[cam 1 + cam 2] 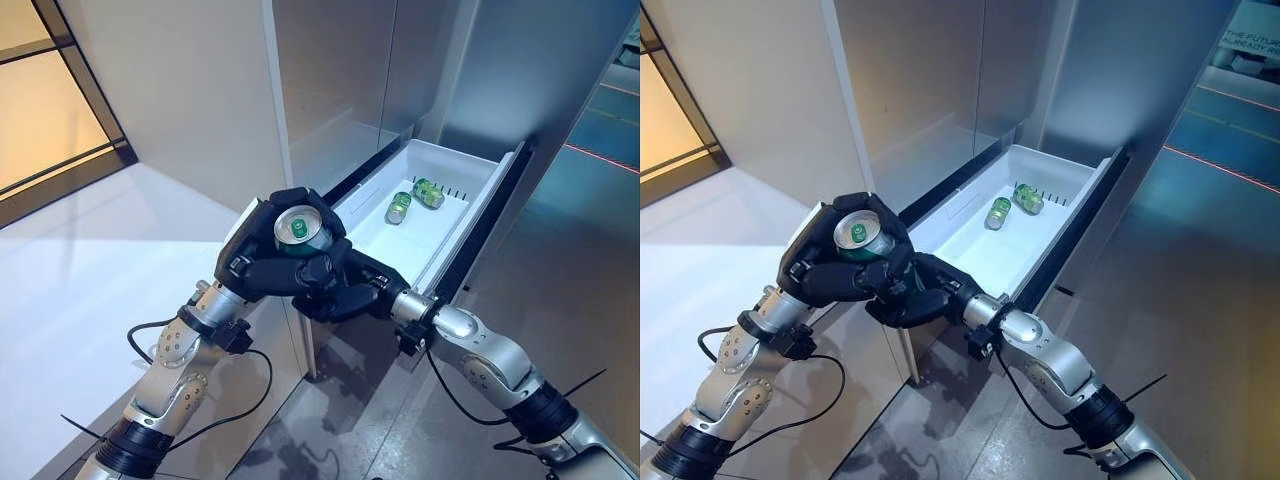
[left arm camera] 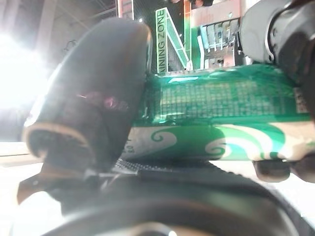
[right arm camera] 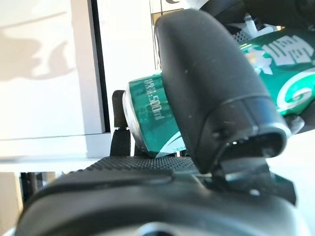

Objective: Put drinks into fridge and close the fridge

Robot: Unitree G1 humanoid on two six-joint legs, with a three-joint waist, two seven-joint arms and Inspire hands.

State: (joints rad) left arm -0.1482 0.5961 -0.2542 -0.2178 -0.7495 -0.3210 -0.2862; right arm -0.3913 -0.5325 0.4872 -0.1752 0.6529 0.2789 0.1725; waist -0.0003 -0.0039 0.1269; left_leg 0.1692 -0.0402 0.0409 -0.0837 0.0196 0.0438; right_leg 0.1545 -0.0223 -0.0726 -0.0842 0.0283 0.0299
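Note:
A green can [image 1: 300, 232] with a silver top is held between both hands, just in front of the near left corner of the open white fridge drawer [image 1: 470, 215]. My left hand [image 1: 250, 270] is curled round the can from the left. My right hand [image 1: 350, 290] holds it from below and the right. The left wrist view shows the can [image 2: 221, 113] lying across the palm with the thumb [image 2: 88, 98] against it. The right wrist view shows the can [image 3: 147, 113] under the thumb [image 3: 211, 73]. Green cans [image 1: 398, 208] lie on their sides at the drawer's far end.
The grey fridge body [image 1: 330, 90] rises behind the pulled-out drawer. A white surface [image 1: 80, 270] lies to the left. A grey floor [image 1: 560, 260] spreads to the right of the drawer.

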